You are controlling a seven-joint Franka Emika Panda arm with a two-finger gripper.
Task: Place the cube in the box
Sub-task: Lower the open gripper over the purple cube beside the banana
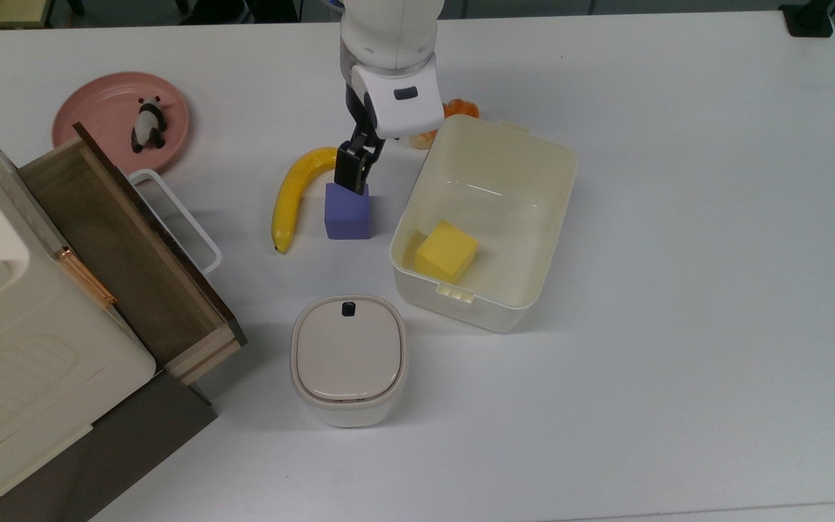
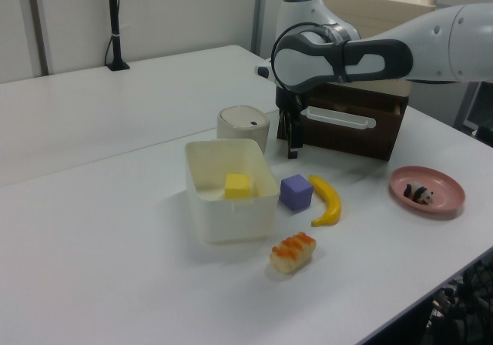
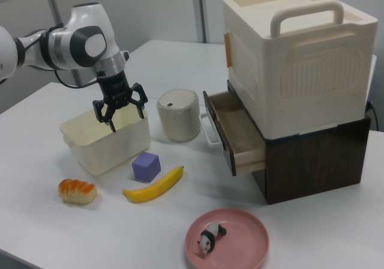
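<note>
In the top view, going left to right: the plate (image 1: 98, 116) with a panda figure (image 1: 148, 125), the open drawer (image 1: 127, 254) below it, then the banana (image 1: 294, 194), its upper tip hidden behind the gripper (image 1: 352, 176). The cube (image 1: 347, 211) sits on the table (image 1: 678, 217) between banana and box (image 1: 555, 217), touching neither; the gripper's tips overlap its upper edge. The right view shows the gripper (image 3: 120, 114) with fingers spread, holding nothing, raised above the cube (image 3: 146, 166). The bread (image 1: 454, 110) is partly covered by the arm in the top view. A yellow cube (image 1: 446, 251) lies inside the box.
</note>
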